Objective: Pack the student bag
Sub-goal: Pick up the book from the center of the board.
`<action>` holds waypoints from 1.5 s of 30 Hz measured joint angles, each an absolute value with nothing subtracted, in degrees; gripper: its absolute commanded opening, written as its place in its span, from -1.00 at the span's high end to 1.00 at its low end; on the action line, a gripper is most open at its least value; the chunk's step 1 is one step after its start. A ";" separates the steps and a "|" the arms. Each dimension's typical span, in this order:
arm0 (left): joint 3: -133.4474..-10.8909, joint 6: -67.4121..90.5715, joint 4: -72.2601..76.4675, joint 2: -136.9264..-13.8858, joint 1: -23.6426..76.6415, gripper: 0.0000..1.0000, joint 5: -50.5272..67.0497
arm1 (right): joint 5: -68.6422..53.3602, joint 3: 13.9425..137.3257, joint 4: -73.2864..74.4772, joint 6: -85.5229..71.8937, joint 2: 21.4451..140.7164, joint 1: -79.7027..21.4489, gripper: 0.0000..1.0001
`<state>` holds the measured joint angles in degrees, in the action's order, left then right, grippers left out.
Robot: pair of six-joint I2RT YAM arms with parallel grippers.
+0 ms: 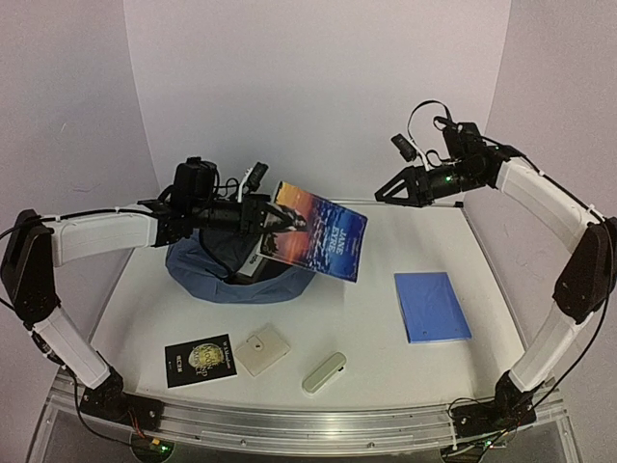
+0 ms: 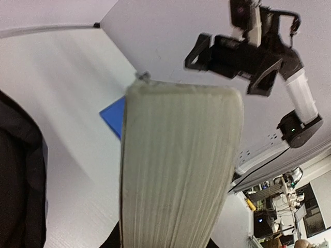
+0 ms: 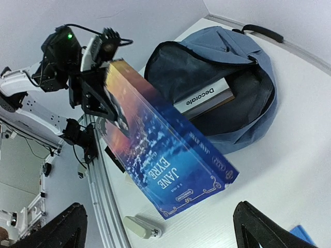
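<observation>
Left gripper (image 1: 273, 220): clamped on book (image 1: 323, 236) edge, above bag (image 1: 202, 275).
Right gripper (image 1: 382, 197): jaws wide apart, empty, clear of book.

Left arm (image 1: 96, 236) and right arm (image 1: 535, 188) with white tubular link shells, black joint housings, thin black cables (image 1: 424, 111) looped along them, black angular left gripper (image 1: 277, 220) and right gripper (image 1: 379, 198), small green light (image 1: 448, 178) at each wrist, black bases (image 1: 101, 394)
</observation>
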<state>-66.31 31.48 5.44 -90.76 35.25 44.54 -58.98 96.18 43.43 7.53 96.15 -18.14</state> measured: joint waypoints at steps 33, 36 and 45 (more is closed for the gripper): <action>-61.83 53.27 34.08 -87.52 34.50 -0.21 44.25 | -68.66 79.32 0.47 -30.41 92.84 -25.27 1.00; -62.85 46.86 23.00 -85.33 34.55 -0.31 36.93 | -66.18 77.36 -0.17 -33.35 92.86 -25.63 1.00; -74.28 29.29 -11.01 -83.57 34.44 -0.12 9.53 | -56.07 73.25 0.43 -38.21 93.29 -22.62 1.00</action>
